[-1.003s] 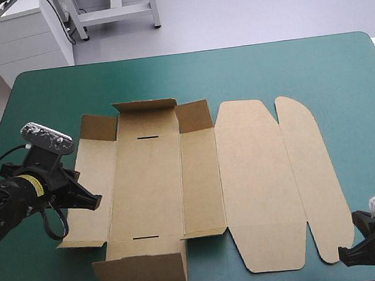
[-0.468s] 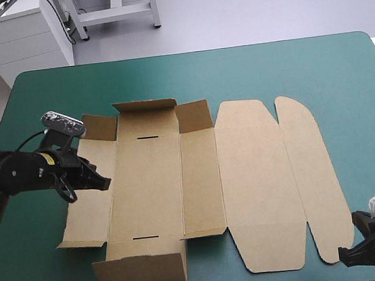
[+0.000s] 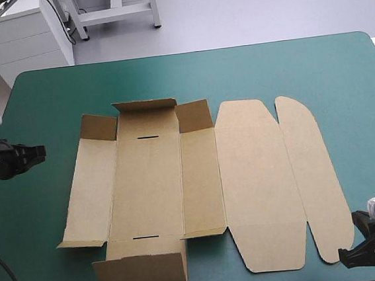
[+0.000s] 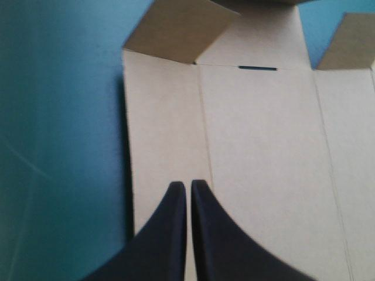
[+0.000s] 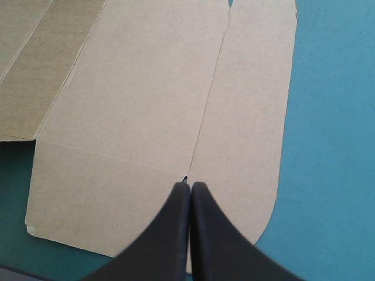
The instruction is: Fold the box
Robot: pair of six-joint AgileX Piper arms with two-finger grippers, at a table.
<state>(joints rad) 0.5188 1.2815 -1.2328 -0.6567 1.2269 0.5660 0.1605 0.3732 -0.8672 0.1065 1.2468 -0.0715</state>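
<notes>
Surrounding the brown box [image 3: 152,184] lies teal-green cover [image 3: 247,71].

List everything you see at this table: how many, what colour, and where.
box: one, brown, spread open at the table's middle; end flaps raised at its left part, lid panels flat to the right
table: one, teal-green cover, under everything
left claw: one, black, shut, at the table's left edge, clear of the box
right claw: one, black, shut, at the table's near right corner, just off the box's lid panel
</notes>
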